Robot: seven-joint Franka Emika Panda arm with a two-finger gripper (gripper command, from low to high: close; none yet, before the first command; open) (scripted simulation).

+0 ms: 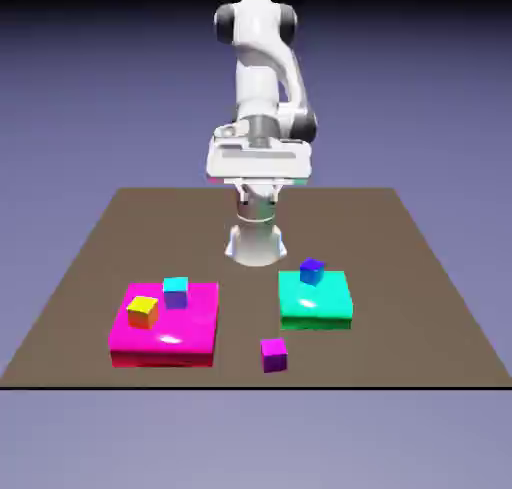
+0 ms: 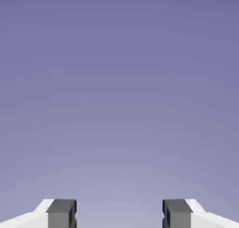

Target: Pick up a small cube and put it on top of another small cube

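The small magenta cube [image 1: 274, 355] is sitting directly on the brown table [image 1: 330, 227], near its front edge, between the two blocks and closer to the camera than the green one. It is showing a bright magenta top and darker purple sides, all flat and plain, with crisp edges. It is resting level on one face, turned very slightly from square with the table's front edge, with one side mostly facing the camera. Its sides are looking about equal, so no long axis is standing out.

The small yellow cube [image 1: 143, 312] is resting on the wide, flat magenta block [image 1: 185, 339], toward the exterior view's left. Its top is yellow and its sides are orange, and it is sitting flat but turned a little askew to the block's edges. A cyan-topped cube [image 1: 176, 293] with purple sides is standing near it on the same block. That block is looking smooth and glossy, with softly rounded edges and a white highlight.

The green block [image 1: 315, 312] is shining in the same way, and a blue cube [image 1: 312, 272] is lying turned at its far part. The white arm [image 1: 258, 67], smooth with dark rounded joints, is holding the gripper [image 2: 119, 214] above the table. Its grey, blocky fingers are standing wide apart, gripping nothing.
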